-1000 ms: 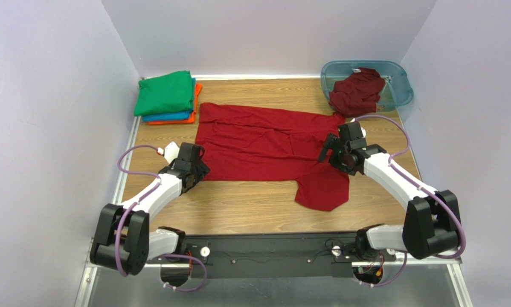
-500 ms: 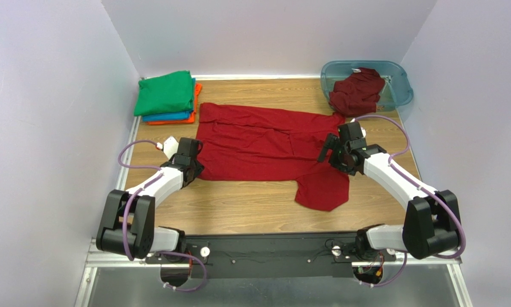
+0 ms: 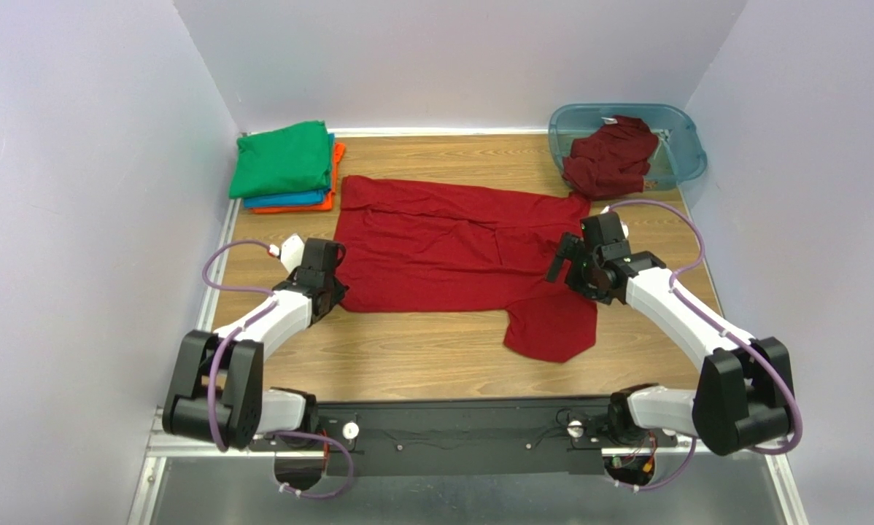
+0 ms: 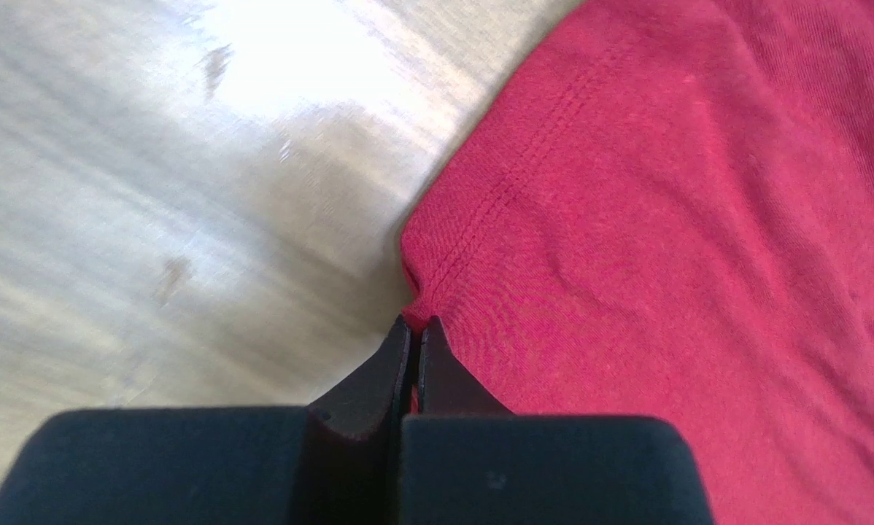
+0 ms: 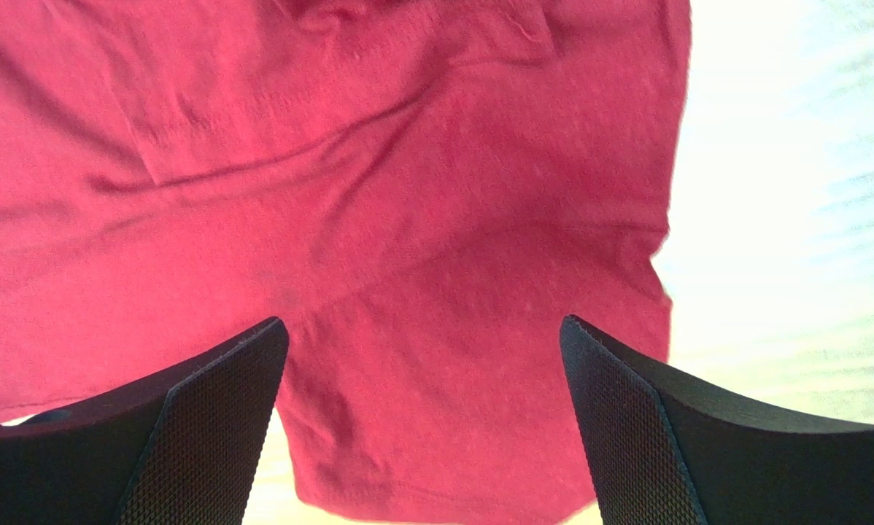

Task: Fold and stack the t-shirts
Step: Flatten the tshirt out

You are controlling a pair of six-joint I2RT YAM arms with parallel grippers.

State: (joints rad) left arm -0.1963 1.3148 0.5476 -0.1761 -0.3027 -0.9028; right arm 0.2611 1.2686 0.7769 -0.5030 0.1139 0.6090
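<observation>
Cloth fills most of my view: the spread dark red shirt [image 3: 441,246] lies flat across the middle of the wooden table [image 3: 430,356], with one flap reaching toward my bases. My left gripper [image 4: 414,326] sits at its near left corner, jaws pressed together with a small nub of the stitched hem pinched at the tips and bare wood just to the left. My right gripper [image 5: 420,438] hangs over the flap end, jaws spread wide above wrinkled fabric.

At the far left stands the folded stack, just beside the spread shirt's far corner: green shirt [image 3: 283,159] on top, blue shirt [image 3: 288,200] under it, orange shirt [image 3: 338,155] lowest. At the far right the teal tub [image 3: 685,148] holds the crumpled dark red shirt [image 3: 611,153], which spills over the near rim. I cannot tell whether it touches the spread one. My right arm's purple cable [image 3: 650,206] arcs between tub and gripper.
</observation>
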